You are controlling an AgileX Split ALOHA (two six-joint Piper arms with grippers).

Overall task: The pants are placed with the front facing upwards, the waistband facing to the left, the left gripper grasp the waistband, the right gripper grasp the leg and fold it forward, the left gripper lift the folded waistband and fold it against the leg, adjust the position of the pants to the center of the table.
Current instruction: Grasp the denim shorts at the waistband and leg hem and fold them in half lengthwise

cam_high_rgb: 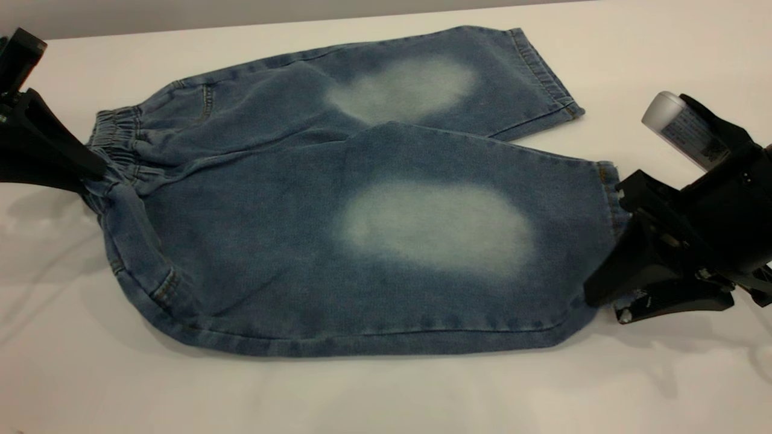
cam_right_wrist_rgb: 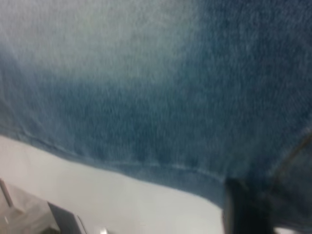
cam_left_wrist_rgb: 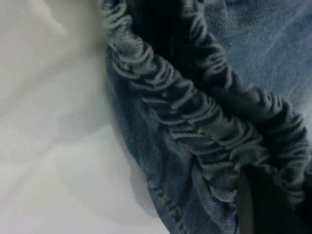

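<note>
The blue denim pants [cam_high_rgb: 271, 241] lie flat, front up, on the white table [cam_high_rgb: 386, 392], with a pale oval on each leg. The ruffled waistband [cam_high_rgb: 117, 135] points left. My left gripper [cam_high_rgb: 96, 175] is at the waistband's near end and shut on it. In the left wrist view the gathered waistband [cam_left_wrist_rgb: 195, 112] drapes over one dark finger [cam_left_wrist_rgb: 258, 204]. My right gripper [cam_high_rgb: 603, 298] is closing on the near leg [cam_high_rgb: 434, 229] at the front corner of its hem. In the right wrist view the leg [cam_right_wrist_rgb: 156, 97] fills the picture, with a dark finger [cam_right_wrist_rgb: 243, 209] against its edge.
The far leg [cam_high_rgb: 410, 84] stretches toward the table's back right. Bare tabletop lies in front of the pants and to the left [cam_left_wrist_rgb: 48, 146]. Grey shapes [cam_right_wrist_rgb: 29, 214] show beyond the leg's edge in the right wrist view.
</note>
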